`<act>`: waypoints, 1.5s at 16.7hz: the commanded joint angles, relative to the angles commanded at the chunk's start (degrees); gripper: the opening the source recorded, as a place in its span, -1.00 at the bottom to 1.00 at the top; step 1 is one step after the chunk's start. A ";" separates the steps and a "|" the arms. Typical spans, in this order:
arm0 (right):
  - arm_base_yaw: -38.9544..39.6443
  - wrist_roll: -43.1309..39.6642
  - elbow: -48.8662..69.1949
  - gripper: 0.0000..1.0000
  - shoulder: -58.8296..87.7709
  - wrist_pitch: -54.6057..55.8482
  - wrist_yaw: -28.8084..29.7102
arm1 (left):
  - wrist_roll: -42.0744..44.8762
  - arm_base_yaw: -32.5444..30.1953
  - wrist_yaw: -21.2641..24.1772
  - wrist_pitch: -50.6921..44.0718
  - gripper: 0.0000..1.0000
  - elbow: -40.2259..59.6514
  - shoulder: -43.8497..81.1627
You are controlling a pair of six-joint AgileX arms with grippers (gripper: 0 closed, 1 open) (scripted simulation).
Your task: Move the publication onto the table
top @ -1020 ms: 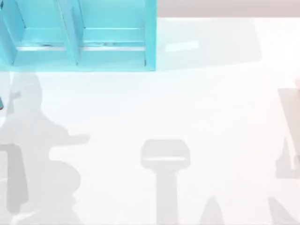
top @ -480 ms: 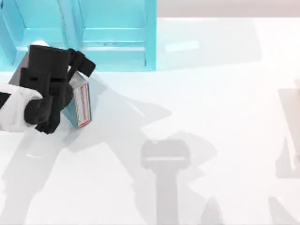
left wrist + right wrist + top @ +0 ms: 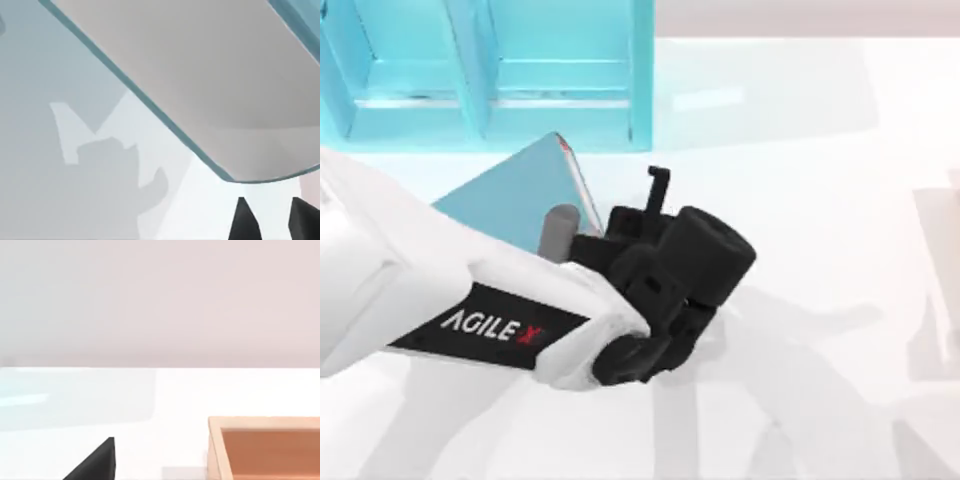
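The left tool [image 3: 655, 215] is out over the middle-left of the white surface [image 3: 820, 200], open beside the near-right end of the publication [image 3: 515, 195], whose teal cover tilts up toward the far side. The book's far corner sits just in front of the turquoise shelf unit [image 3: 560, 70], close to its near edge (I cannot tell whether they touch). In the left wrist view the white page edges [image 3: 200, 75] loom large, with two dark fingertips [image 3: 245, 222] beside them. To the right, open surface stretches away. The right wrist view shows a wooden tray's rim [image 3: 260, 421]; I cannot tell how the right tool stands.
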 joint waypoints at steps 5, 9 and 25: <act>0.00 0.00 0.00 1.00 0.00 0.00 0.00 | -11.34 -8.91 -14.37 2.46 -1.00 6.19 1.04; 0.00 0.00 0.00 1.00 0.00 0.00 0.00 | -12.68 -10.08 -16.60 2.91 -1.00 7.23 0.98; 0.00 0.00 0.00 1.00 0.00 0.00 0.00 | -13.62 -10.53 -17.04 7.37 -1.00 5.53 4.46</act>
